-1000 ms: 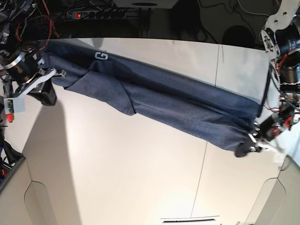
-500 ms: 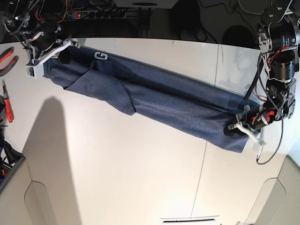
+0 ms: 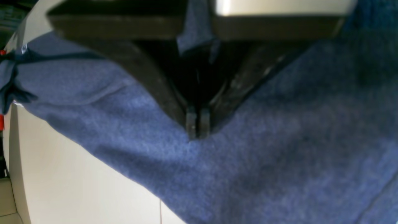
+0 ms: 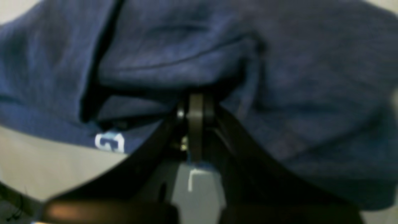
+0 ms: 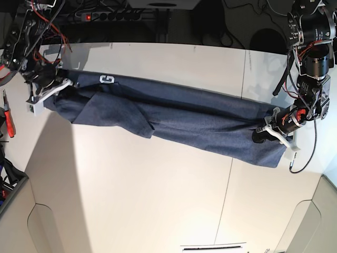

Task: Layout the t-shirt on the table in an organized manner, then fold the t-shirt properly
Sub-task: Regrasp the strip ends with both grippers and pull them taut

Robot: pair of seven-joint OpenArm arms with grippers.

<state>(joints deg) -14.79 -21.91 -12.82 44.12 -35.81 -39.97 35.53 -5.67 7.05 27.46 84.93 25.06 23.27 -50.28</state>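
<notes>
Wide white worktop (image 5: 131, 200) with thin dark seam line, heathered navy t-shirt (image 5: 174, 116) stretched in a long slanted band across its far half, white letter showing near one end

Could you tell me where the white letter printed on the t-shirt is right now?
In the base view the white letter sits on the upper left part of the t-shirt, near the right pincer.

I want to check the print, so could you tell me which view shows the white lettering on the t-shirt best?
The base view: the white lettering sits sharp on the stretched t-shirt near the right tool. The right wrist view shows it small and blurred; the left wrist view shows only plain cloth.
</notes>
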